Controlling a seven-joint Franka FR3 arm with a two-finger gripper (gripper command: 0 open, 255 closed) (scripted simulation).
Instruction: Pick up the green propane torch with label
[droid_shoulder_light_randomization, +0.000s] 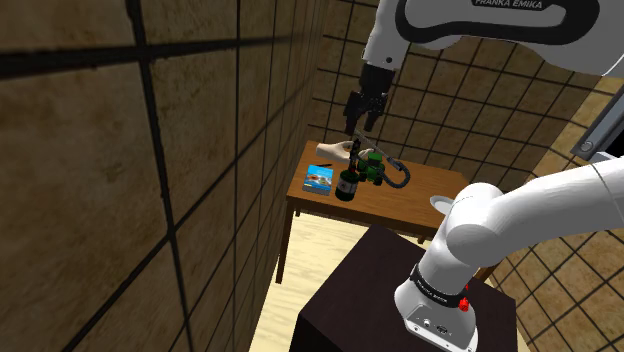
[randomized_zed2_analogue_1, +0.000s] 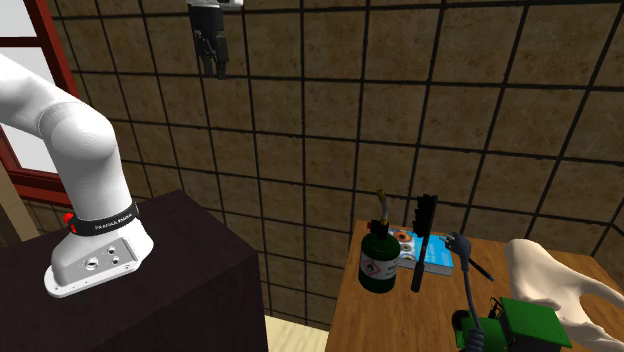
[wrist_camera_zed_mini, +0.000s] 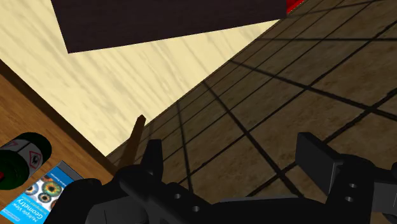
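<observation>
Saw the tool hanging high off to the side of the tabletop, spread wide — gripping nothing. Found the torch upright near the tabletop's edge, at about 6 o'clock from the tool in the shoulder view, with a blue booklet at its 9 o'clock and a toy tractor close at its 2 o'clock. Judged the crowding risky: could have clipped the tractor on the way down, or tipped the tall, narrow torch — likely by nudging its thin nozzle or squeezing the round body off-centre.
</observation>
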